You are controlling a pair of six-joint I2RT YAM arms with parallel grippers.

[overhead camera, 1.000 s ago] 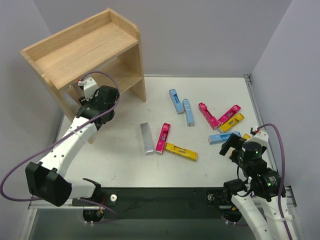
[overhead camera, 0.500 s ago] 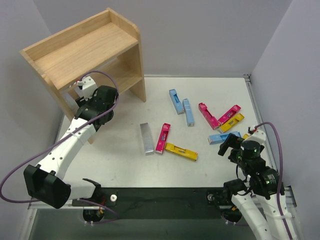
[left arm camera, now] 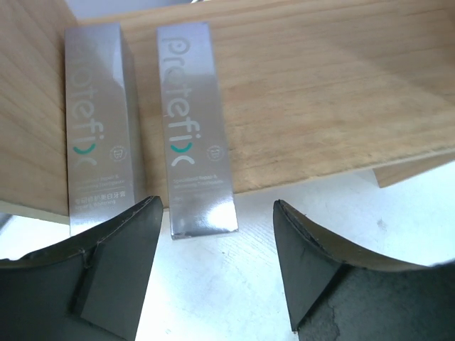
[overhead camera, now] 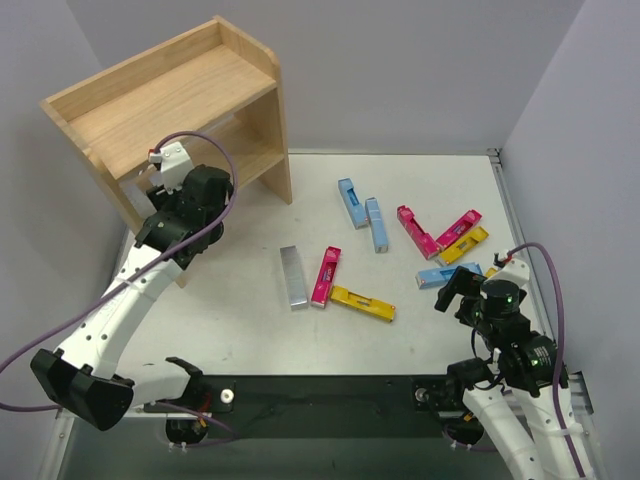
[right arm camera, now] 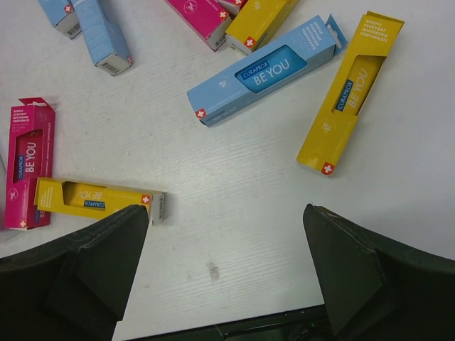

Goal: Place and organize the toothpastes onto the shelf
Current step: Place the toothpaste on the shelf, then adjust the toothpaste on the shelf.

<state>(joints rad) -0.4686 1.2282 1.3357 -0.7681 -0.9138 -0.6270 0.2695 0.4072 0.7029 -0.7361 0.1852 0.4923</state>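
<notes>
The wooden shelf [overhead camera: 170, 95] stands at the back left. In the left wrist view two silver-grey cartons [left arm camera: 99, 121] [left arm camera: 193, 128] lie side by side on its lower board [left arm camera: 320, 92], ends over the front edge. My left gripper [left arm camera: 217, 270] is open and empty just in front of them. A third silver carton [overhead camera: 291, 276], a magenta one [overhead camera: 325, 275] and a yellow one [overhead camera: 362, 303] lie mid-table. My right gripper [right arm camera: 224, 270] is open and empty above the table, near a light blue carton [right arm camera: 266, 71] and a yellow one [right arm camera: 352, 89].
More cartons lie at the right: two light blue [overhead camera: 349, 201] [overhead camera: 376, 223], two magenta [overhead camera: 416, 231] [overhead camera: 458, 229] and a yellow one [overhead camera: 464, 245]. The shelf's side panel [overhead camera: 282, 150] stands beside the left arm. Walls close in left, back and right.
My left gripper has risen a little in front of the lower shelf and its elbow has swung left. The right arm has shifted slightly left. No carton has moved.
</notes>
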